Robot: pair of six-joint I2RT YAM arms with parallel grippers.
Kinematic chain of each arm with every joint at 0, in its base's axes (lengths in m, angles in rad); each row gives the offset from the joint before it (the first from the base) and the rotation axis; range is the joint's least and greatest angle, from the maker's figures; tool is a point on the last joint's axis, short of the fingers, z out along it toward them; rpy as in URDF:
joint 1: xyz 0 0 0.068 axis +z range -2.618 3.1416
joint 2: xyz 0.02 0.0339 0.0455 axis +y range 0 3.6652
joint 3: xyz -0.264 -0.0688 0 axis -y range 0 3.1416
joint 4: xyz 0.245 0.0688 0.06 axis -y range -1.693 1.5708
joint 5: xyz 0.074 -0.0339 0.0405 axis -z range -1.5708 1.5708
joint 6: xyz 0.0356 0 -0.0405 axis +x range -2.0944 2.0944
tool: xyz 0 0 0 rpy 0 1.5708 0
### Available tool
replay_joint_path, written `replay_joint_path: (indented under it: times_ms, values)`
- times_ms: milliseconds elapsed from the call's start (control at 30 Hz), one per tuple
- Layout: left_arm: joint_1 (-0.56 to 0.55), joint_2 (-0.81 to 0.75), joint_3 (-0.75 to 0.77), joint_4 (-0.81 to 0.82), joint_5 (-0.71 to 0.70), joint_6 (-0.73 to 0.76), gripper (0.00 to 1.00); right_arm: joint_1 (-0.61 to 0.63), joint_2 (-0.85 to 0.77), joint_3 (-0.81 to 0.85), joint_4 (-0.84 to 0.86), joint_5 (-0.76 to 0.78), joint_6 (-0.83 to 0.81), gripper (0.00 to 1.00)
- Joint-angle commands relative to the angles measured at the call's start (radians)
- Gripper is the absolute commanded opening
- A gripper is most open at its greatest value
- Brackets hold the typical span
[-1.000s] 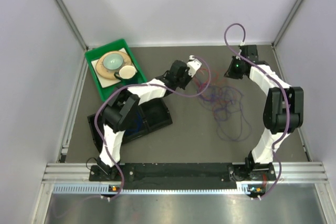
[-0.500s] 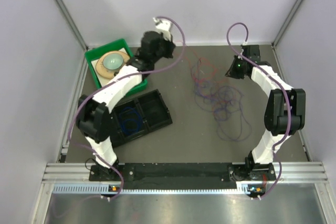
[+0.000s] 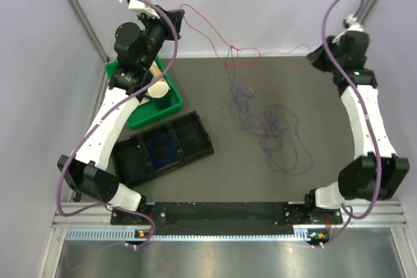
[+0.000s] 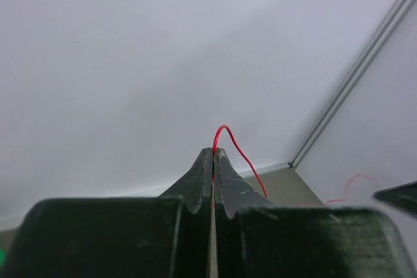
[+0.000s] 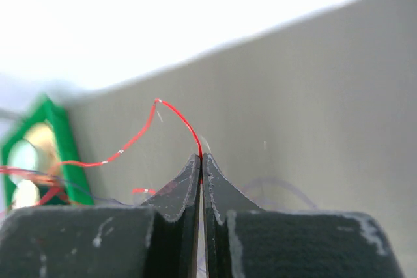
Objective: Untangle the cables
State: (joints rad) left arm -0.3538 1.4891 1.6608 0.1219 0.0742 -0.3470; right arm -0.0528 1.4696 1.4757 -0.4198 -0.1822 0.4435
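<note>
1 red cable (image 5: pixel 177 115), clamped in my left gripper (image 4: pixel 214 154) at 11 o'clock and right gripper (image 5: pixel 201 159) at 1 o'clock.

A green bin (image 3: pixel 144 115) sits just beside a black compartment tray (image 3: pixel 193 136).

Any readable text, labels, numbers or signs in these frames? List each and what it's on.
No readable text in any view.
Coloured spots on the right arm's base: too small to read.
Thin red cable: pale flecks, not letters.
Left gripper's black plastic fingers and right gripper's black plastic fingers: scuffs only, no print.
</note>
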Motion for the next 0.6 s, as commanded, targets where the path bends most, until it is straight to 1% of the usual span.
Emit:
replay_joint_path:
  times_ms: [0, 100, 233, 333, 433, 467, 500, 567]
  values:
    - [0.029, 0.011, 0.007, -0.004, 0.010, -0.027, 0.00, -0.053, -0.123, 0.132, -0.026, 0.023, 0.020, 0.00]
    - [0.035, 0.034, 0.010, -0.028, 0.009, -0.032, 0.00, -0.082, -0.161, 0.224, -0.065, 0.029, 0.014, 0.00]
    - [0.041, 0.127, 0.016, -0.082, 0.010, -0.050, 0.00, -0.110, -0.186, 0.386, -0.114, 0.046, 0.000, 0.00]
    - [0.044, 0.192, -0.010, -0.087, -0.002, -0.072, 0.00, -0.113, -0.192, 0.477, -0.160, 0.085, -0.032, 0.00]
    - [0.044, 0.244, -0.016, -0.090, 0.027, -0.093, 0.00, -0.113, -0.203, 0.476, -0.181, 0.090, -0.060, 0.00]
    - [0.044, 0.252, -0.015, -0.082, 0.059, -0.098, 0.00, -0.113, -0.203, 0.459, -0.186, 0.066, -0.072, 0.00]
    - [0.042, 0.261, -0.010, -0.077, 0.106, -0.110, 0.00, -0.113, -0.207, 0.393, -0.188, 0.052, -0.077, 0.00]
    - [0.032, 0.260, 0.008, -0.074, 0.147, -0.136, 0.00, -0.113, -0.213, 0.295, -0.183, 0.001, -0.077, 0.00]
